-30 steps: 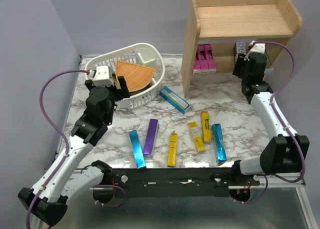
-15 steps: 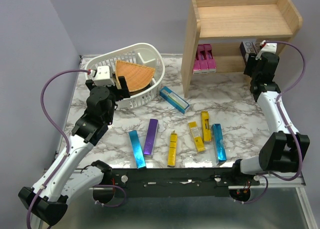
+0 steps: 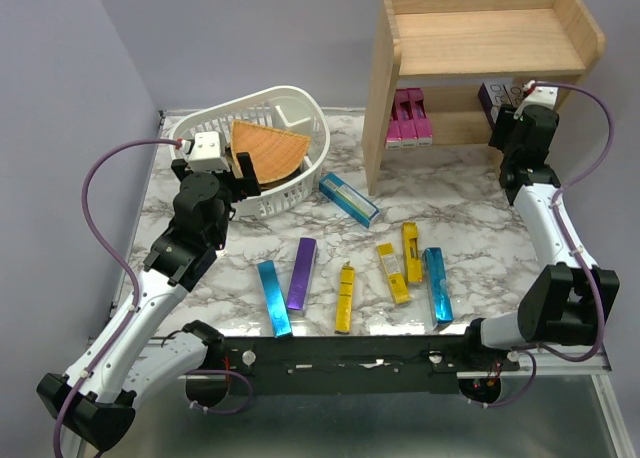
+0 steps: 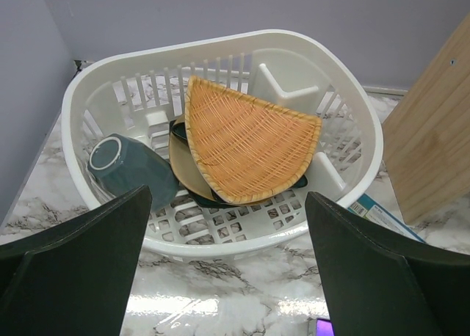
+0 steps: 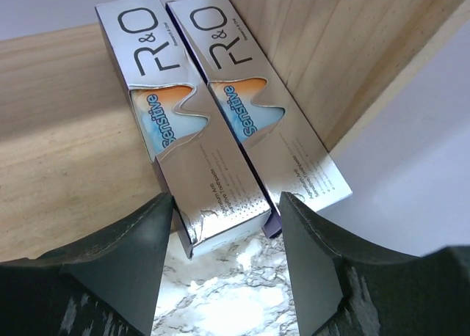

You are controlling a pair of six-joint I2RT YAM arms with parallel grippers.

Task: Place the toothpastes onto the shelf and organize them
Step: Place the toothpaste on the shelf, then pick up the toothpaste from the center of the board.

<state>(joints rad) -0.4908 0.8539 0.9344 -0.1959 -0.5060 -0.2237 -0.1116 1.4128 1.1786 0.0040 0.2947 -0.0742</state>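
The right tool (image 5: 224, 204) is hovering at the mouth of the lower tier of the shelf (image 3: 480, 38) with its fingers parted, clamping nothing. The near end of a silver carton (image 5: 183, 130) is lying in the gap between them, flat on the wood, its long axis running straight away from the tool toward the back of the shelf. A second silver carton (image 5: 257, 116) is lying against its right side, parallel, close to the side panel. (Whether the left finger is grazing the first carton's corner is too close to call.) Pink cartons (image 3: 410, 118) are sitting at the far left of the same tier.

The loose toothpastes are all lying the other way, on the counter (image 3: 470, 198) back toward the arm bases, so the tool is probably needing to draw out along the carton's axis before turning round. A blue-silver carton (image 3: 437, 284) and two yellow cartons (image 3: 411, 251) (image 3: 392, 273) are lying nearest the right arm, their lengths running roughly near-to-far.

The left tool (image 4: 228, 196), spread wide and empty, is facing the white basket (image 4: 220, 39). That arm is sitting nearer the purple carton (image 3: 302, 273) and the blue carton (image 3: 273, 298).
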